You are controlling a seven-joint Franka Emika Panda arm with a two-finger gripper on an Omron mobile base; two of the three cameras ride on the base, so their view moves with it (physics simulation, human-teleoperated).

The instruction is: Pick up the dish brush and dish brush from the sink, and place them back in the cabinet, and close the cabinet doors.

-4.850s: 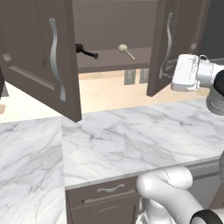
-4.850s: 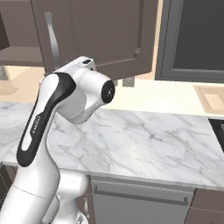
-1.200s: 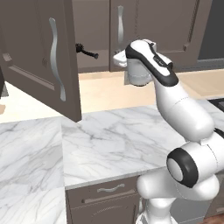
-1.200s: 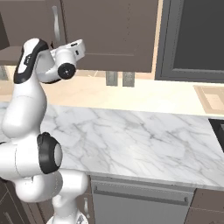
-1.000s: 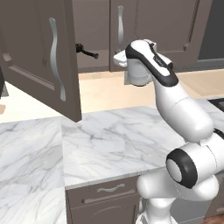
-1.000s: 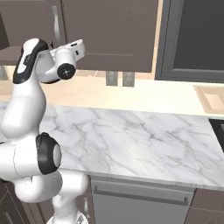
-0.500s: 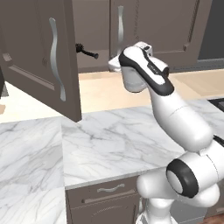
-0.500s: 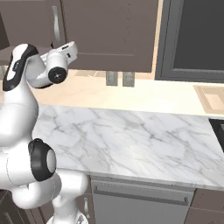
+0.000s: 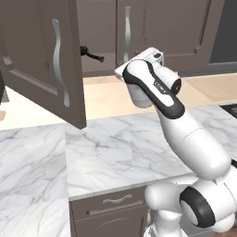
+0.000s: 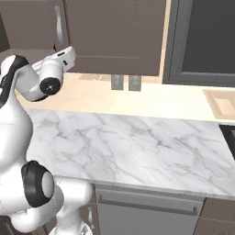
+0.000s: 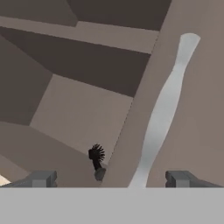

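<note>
Left base: marble counter (image 9: 111, 148), left door (image 9: 46, 60) open, black brush (image 9: 90, 53) on cabinet shelf, partly hidden. Right base: wall outlets (image 10: 125, 82). Hand: gripper (image 11: 109, 178) wide open, empty, at door handle (image 11: 164, 109); cream brush unseen.

At the left of the frame the white arm (image 10: 18, 119) rises from its rounded base and bends over at the upper left, its hand (image 10: 57, 62) reaching toward the grey-brown cabinet door (image 10: 112, 34) above. A wavy silver handle (image 10: 58, 25) shows just over the hand. Below the cabinet, two grey wall outlets (image 10: 125, 82) sit on the cream backsplash. A white marble counter (image 10: 137, 151) fills the middle, with a grey drawer front (image 10: 142, 209) beneath. At the upper right stands a dark panel in a grey frame (image 10: 202, 41).
</note>
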